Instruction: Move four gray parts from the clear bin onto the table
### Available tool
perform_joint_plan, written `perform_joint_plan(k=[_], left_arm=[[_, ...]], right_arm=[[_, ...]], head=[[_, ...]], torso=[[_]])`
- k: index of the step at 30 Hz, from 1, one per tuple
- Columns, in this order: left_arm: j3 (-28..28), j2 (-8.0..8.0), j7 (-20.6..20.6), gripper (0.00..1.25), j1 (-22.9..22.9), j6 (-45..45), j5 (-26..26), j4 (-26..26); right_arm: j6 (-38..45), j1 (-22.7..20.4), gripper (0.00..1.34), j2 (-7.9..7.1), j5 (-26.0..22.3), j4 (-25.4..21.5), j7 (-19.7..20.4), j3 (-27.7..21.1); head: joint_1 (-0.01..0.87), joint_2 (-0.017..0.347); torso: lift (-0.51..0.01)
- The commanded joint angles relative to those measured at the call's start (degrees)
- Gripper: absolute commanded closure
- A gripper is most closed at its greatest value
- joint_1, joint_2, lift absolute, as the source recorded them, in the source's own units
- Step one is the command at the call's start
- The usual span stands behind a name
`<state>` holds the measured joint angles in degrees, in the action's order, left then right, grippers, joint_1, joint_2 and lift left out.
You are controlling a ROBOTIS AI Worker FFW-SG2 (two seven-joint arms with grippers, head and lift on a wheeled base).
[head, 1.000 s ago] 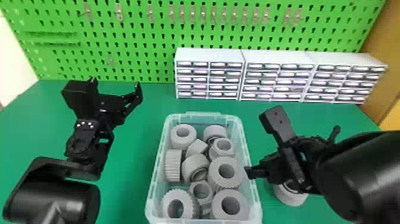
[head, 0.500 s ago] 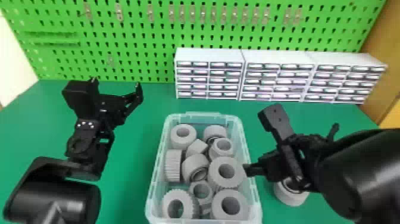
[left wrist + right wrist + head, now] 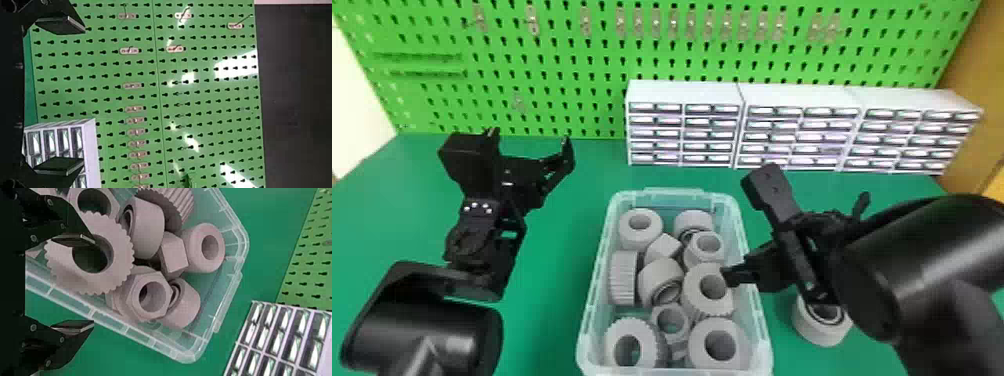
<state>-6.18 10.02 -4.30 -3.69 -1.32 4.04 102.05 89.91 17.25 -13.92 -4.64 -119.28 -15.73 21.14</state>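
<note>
My right gripper [image 3: 749, 230] is at the right wall of the clear bin [image 3: 757, 320], one finger over a toothed gray part [image 3: 694, 295] inside. In the right wrist view the right gripper [image 3: 94, 282] stands open, one finger above that gear's hole [image 3: 60, 274], the other outside the bin wall; nothing is held. The bin holds several gray rings, gears and hex nuts. One gray ring [image 3: 819, 330] lies on the table right of the bin, partly behind the right arm. My left gripper [image 3: 532, 137] is parked open over the table at the left, also in the left wrist view [image 3: 80, 96].
White drawer cabinets [image 3: 742, 125] stand at the back of the green table [image 3: 552, 280], before a green pegboard [image 3: 572, 65]. The right arm covers part of the table right of the bin.
</note>
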Motion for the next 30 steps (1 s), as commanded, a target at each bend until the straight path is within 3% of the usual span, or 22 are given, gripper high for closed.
perform_joint_plan(k=[1, 9, 30], left_arm=[[-0.06, 0.0, 0.0, 0.11, 0.0, -0.09, 0.0, -0.01], [0.03, 0.0, 0.09, 0.11, -0.09, -0.09, 0.0, -0.01], [0.03, 0.0, 0.09, 0.11, -0.09, -0.09, 0.0, -0.01]], right_arm=[[0.17, 1.74, 0.52, 0.38, -1.6, 2.03, 0.0, 1.53], [0.17, 3.85, 0.52, -0.32, -8.55, 7.04, 0.0, 2.85], [0.17, 7.19, 0.52, -1.02, -14.35, 13.63, 0.0, 7.25]], head=[[0.678, 0.034], [0.678, 0.034], [0.678, 0.034]], torso=[[-0.05], [-0.05], [-0.05]])
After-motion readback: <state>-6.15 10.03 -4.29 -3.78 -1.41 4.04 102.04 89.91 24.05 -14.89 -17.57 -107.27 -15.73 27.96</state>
